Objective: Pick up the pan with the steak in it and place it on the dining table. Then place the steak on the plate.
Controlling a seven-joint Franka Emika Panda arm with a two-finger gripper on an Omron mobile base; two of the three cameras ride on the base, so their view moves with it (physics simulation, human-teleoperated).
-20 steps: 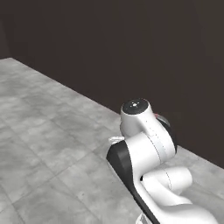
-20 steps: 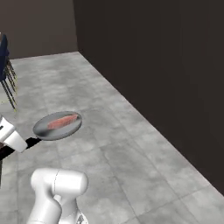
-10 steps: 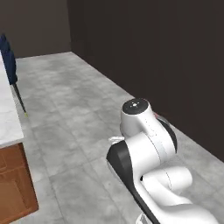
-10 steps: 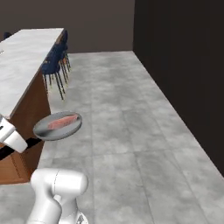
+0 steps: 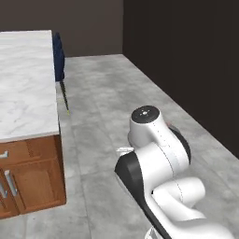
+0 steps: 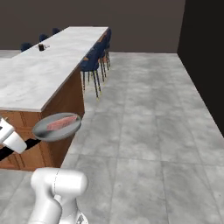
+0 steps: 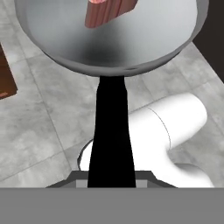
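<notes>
While the base drives, jaws clenched on the pan (image 7: 109,35) handle, pan held out ahead of jaws over the floor, steak (image 6: 61,123) in its bowl. Keep pan level, no tilt, until the dining bench (image 6: 39,70) is under it.

Grey pan (image 6: 57,127) held level above floor, pinkish steak (image 6: 61,123) lying inside.

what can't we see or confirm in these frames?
- Fingers on the pan handle: in the hand view the black handle disappears behind the grey gripper body; in the right base view the frame's left edge cuts it.
- Steak: cut by the hand view's top edge.
- Small dark item on the far marble top: too small to identify.
</notes>
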